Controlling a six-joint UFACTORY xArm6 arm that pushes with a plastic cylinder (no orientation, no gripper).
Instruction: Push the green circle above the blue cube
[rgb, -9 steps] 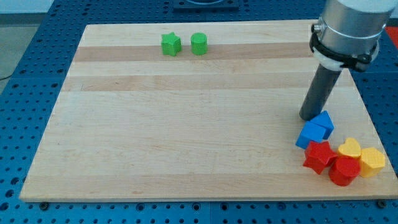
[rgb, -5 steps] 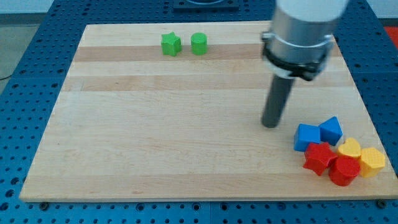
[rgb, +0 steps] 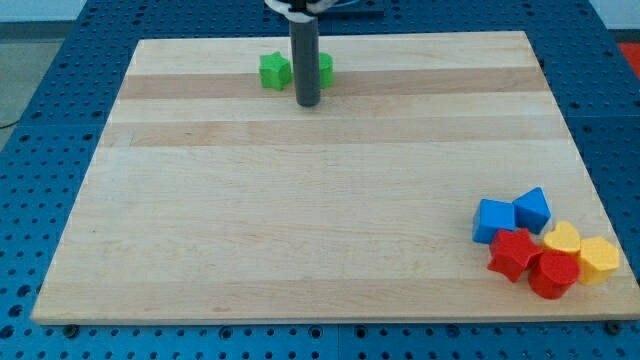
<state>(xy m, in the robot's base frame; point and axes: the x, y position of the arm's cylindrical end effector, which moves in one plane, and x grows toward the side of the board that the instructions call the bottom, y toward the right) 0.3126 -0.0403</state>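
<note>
The green circle (rgb: 326, 68) lies near the board's top edge and is mostly hidden behind my rod. A green block of star-like shape (rgb: 273, 71) sits just to its left. My tip (rgb: 308, 103) rests on the board just below the green circle, slightly left of it. The blue cube (rgb: 493, 220) lies at the lower right, touching a second blue block (rgb: 532, 209) on its right.
Beside the blue blocks at the lower right lie a red star-like block (rgb: 513, 251), a red block (rgb: 553, 273), a yellow heart (rgb: 563, 238) and a yellow block (rgb: 600, 258). The wooden board (rgb: 300, 220) lies on a blue perforated table.
My rod has swept from beside the blue blocks at the lower right to the upper middle by the green blocks. The two blue blocks shifted slightly early on.
</note>
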